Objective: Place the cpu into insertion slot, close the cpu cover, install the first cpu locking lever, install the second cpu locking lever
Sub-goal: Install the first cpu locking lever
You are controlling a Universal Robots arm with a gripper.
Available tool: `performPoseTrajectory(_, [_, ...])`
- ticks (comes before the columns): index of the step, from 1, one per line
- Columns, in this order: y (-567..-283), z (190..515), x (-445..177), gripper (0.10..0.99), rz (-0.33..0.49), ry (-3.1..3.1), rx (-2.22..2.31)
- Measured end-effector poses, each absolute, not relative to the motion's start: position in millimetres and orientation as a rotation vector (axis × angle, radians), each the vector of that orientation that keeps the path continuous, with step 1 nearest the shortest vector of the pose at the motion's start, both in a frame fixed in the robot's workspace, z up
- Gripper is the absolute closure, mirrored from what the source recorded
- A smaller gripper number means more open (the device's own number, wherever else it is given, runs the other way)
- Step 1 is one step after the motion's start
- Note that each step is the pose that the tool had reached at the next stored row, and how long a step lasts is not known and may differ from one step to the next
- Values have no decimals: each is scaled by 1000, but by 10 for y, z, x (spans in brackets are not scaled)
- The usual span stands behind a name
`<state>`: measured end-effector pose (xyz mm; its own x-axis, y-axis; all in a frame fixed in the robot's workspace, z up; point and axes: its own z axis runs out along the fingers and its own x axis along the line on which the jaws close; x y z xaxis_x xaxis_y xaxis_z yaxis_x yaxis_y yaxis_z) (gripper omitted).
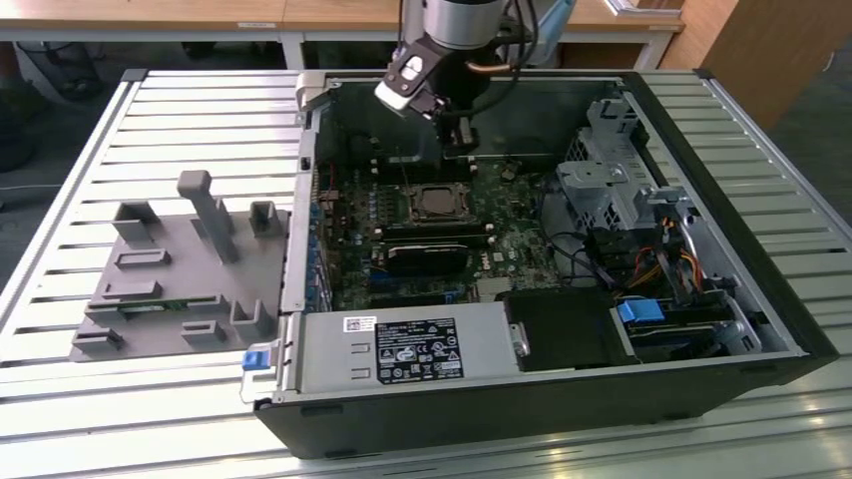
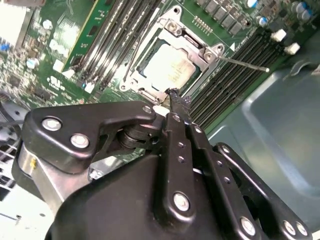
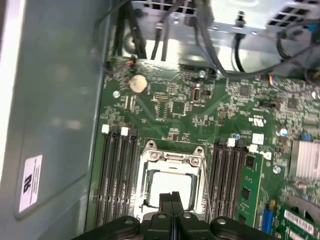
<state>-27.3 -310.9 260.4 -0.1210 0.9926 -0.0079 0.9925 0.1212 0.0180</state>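
Observation:
The cpu [image 2: 169, 67] lies in the insertion slot [image 2: 150, 90], its silver-tan face showing through the square cut-out of the cpu cover [image 2: 197, 47], which lies flat over it. A thin metal lever rod [image 2: 245, 63] sticks out from one corner of the socket over the black memory slots. Another thin lever [image 2: 136, 52] runs along the opposite side. My gripper [image 2: 175, 96] is shut with nothing between its fingers, its tip just off the socket's edge. In the first wrist view the gripper [image 3: 172, 196] hangs over the cpu [image 3: 172, 182]. In the exterior view the gripper [image 1: 462, 150] hovers behind the socket [image 1: 437, 203].
The open computer case [image 1: 745, 299] has tall walls around the green board. Black memory slots [image 3: 117, 175] flank the socket on both sides. A drive cage and cables [image 1: 613, 190] fill the exterior view's right. A grey fixture [image 1: 174, 269] stands on the slatted table outside the case.

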Motion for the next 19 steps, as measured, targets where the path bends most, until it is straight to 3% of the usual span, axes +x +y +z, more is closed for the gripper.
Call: performPoseTrajectory(19, [-3109, 2602, -273, 980, 17, 2636, 1679])
